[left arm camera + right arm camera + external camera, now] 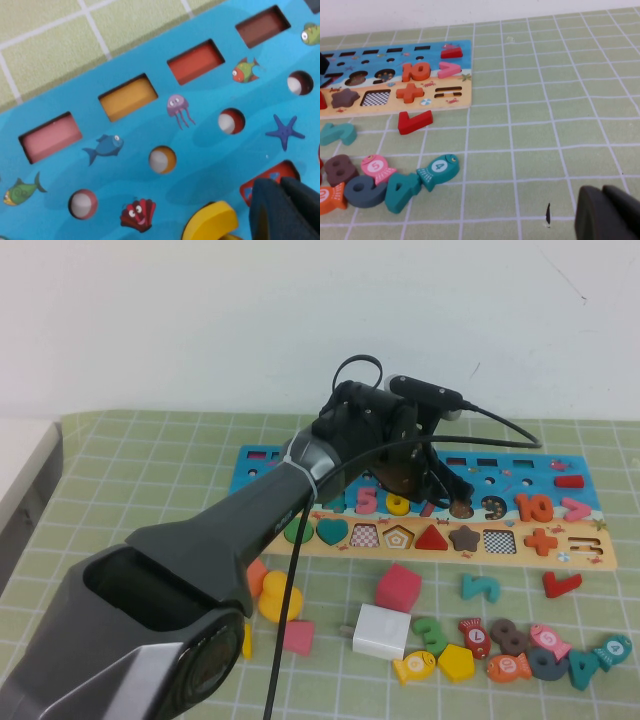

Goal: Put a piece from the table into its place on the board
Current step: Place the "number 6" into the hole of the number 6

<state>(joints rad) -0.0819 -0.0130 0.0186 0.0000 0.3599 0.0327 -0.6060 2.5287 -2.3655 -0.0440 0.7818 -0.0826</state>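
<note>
The board (300,465) lies at the back of the mat, with a blue upper band and a tan lower band. The bright-yellow 6 (398,503) lies in the blue band between the pink 5 and an empty red recess. My left gripper (437,490) hangs just above the board, right of the 6. In the left wrist view its dark fingers (280,210) are pressed together over the red recess, holding nothing, with the 6 (210,224) beside them. My right gripper (610,215) is shut and empty above bare mat, out of the high view.
Loose pieces lie in front of the board: a yellow duck (278,597), a pink cube (398,587), a white block (380,630), a teal numeral (480,586), a red check mark (561,583), and several fish and numerals at the front right (545,650). The left arm spans the left half of the mat.
</note>
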